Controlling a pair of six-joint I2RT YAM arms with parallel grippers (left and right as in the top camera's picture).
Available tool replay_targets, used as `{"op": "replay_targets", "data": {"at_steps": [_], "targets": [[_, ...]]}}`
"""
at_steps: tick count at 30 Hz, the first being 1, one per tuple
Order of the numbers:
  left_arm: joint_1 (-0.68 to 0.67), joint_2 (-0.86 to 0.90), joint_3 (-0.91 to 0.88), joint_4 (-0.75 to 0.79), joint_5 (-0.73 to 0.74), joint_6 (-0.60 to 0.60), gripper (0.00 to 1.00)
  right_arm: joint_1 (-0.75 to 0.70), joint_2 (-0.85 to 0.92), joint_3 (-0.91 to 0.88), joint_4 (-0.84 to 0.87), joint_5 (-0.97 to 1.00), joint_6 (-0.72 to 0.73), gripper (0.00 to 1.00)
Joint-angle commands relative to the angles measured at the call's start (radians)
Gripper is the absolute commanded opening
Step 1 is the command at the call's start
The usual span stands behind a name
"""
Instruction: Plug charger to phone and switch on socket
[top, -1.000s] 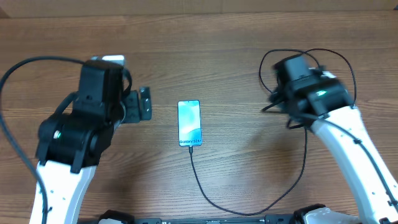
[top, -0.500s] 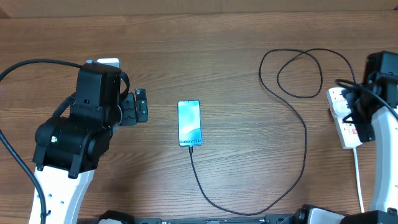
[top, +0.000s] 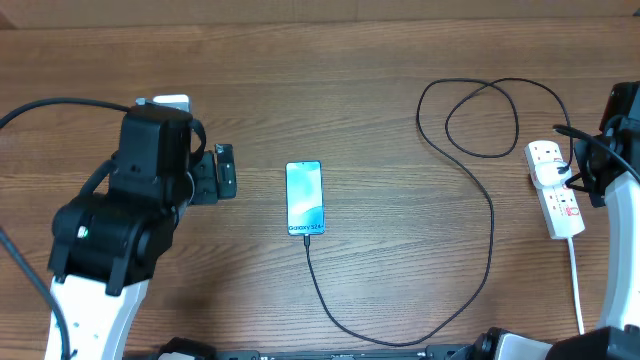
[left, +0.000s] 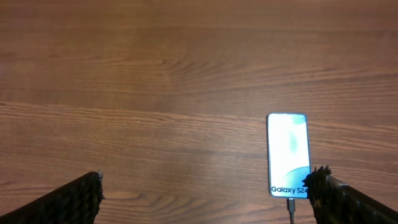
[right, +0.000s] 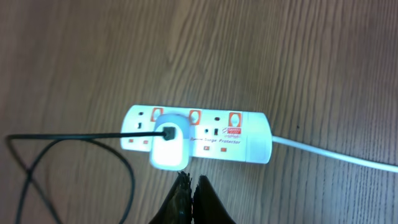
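The phone lies face up mid-table, its light blue screen showing "Galaxy S24". The charger's black tip sits in the phone's lower end. The thin black charger cable curves right, loops, and ends at a white adapter plugged into the socket, a white strip near the right edge. My right gripper is shut on nothing, its tips well above the adapter and strip. My left gripper is open, left of the phone and above the table.
The socket's white cord runs off toward the table's front right. The cable's loop lies at the back right. A white part of the left arm's hand shows. The left arm covers the table's left side.
My right arm swung from mid-right out to the right edge, uncovering the cable loop and the socket. Its jaws went from open to shut. The left arm barely moved.
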Motion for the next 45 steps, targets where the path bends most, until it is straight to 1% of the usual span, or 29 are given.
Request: {"op": "replay_targets", "data": {"at_steps": [1,4,6,9,13,19,24,30,36,45], "targets": [[0.005,-0.079,0.003,0.001,-0.017,-0.010,1.00,-0.004,0.056,-0.016,0.014,0.069,-0.005,0.04],[0.008,-0.129,0.003,0.001,-0.017,-0.010,1.00,-0.006,0.103,-0.016,0.036,0.090,-0.065,0.04],[0.017,-0.162,0.003,0.001,-0.017,-0.010,1.00,-0.016,0.130,-0.016,0.043,0.092,-0.070,0.04],[0.049,-0.215,0.003,0.001,-0.017,-0.010,1.00,-0.042,0.162,-0.016,0.061,0.092,-0.085,0.04],[0.119,-0.290,0.003,0.000,-0.017,-0.010,1.00,-0.085,0.216,-0.016,0.134,0.086,-0.138,0.04],[0.204,-0.400,0.003,0.000,-0.017,-0.010,1.00,-0.118,0.311,-0.016,0.156,-0.041,-0.197,0.04],[0.210,-0.476,0.003,0.000,-0.017,-0.010,1.00,-0.117,0.367,-0.016,0.165,-0.048,-0.216,0.04],[0.210,-0.526,0.003,-0.016,-0.017,-0.010,1.00,-0.117,0.380,-0.016,0.210,-0.111,-0.271,0.04],[0.210,-0.556,0.003,-0.096,-0.017,-0.010,1.00,-0.117,0.402,-0.017,0.220,-0.131,-0.271,0.04],[0.210,-0.559,0.003,-0.278,-0.017,-0.010,1.00,-0.117,0.441,-0.018,0.243,-0.145,-0.271,0.04]]}}
